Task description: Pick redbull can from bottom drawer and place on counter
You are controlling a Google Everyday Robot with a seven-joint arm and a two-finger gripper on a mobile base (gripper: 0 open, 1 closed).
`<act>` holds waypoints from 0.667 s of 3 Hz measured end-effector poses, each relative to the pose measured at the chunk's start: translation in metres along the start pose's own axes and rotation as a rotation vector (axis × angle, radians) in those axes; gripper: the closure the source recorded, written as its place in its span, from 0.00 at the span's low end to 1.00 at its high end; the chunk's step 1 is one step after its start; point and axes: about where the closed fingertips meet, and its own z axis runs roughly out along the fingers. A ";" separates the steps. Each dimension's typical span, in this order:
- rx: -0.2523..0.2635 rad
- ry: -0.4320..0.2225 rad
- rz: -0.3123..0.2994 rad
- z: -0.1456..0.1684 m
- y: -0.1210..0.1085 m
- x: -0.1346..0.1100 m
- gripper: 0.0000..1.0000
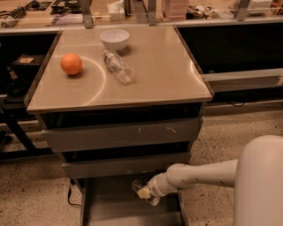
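Note:
The bottom drawer point(110, 207) is pulled out below the two upper grey drawers, showing its plain grey floor. My gripper point(144, 192) reaches from the right into the drawer's back right part, low over the floor. A small shiny silver thing point(136, 185) shows at its tip. It looks like the redbull can and is mostly hidden by the gripper. I cannot tell whether the gripper holds it. The counter point(163, 66) is the glossy beige top of the cabinet.
On the counter lie an orange point(71, 64) at the left, a white bowl point(114, 39) at the back and a clear plastic bottle point(118, 66) on its side. A cluttered bench point(132, 9) runs behind. My white arm point(261, 185) fills the lower right.

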 end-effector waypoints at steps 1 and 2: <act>0.044 -0.010 0.011 -0.047 0.009 -0.007 1.00; 0.092 -0.030 -0.004 -0.093 0.017 -0.020 1.00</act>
